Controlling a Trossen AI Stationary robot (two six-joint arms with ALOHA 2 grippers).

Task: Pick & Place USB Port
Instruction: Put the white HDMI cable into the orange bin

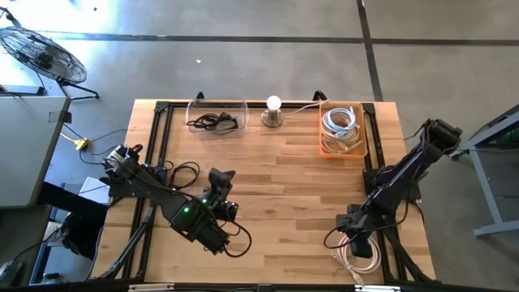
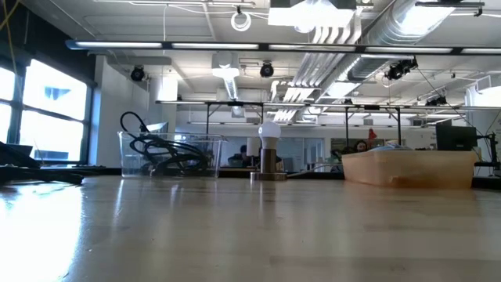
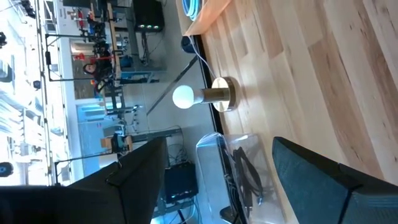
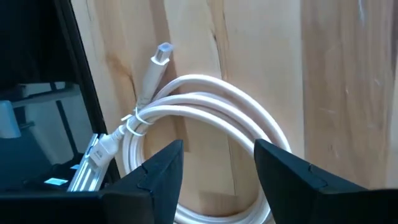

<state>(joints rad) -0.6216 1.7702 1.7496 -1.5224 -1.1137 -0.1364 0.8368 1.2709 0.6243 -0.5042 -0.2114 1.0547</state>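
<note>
A white USB cable [image 4: 205, 99], coiled and bound with a tie, lies flat on the table near its near-right corner [image 1: 358, 261]. Two plugs stick out from the coil. My right gripper [image 4: 214, 168] hovers open just above the coil, pointing down, with a finger on either side of the coil's strands; it sits at the coil's far edge in the high view [image 1: 357, 245]. My left gripper [image 1: 220, 178] waits open over the table's near-left part, pointing toward the far edge [image 3: 217, 186].
Along the far edge stand a clear box of black cables [image 1: 216, 118], a small lamp with a white bulb [image 1: 274, 109] and a tan bin of white cables [image 1: 342, 128]. The black table frame [image 4: 37, 118] runs right beside the coil. Bare wood lies in the middle.
</note>
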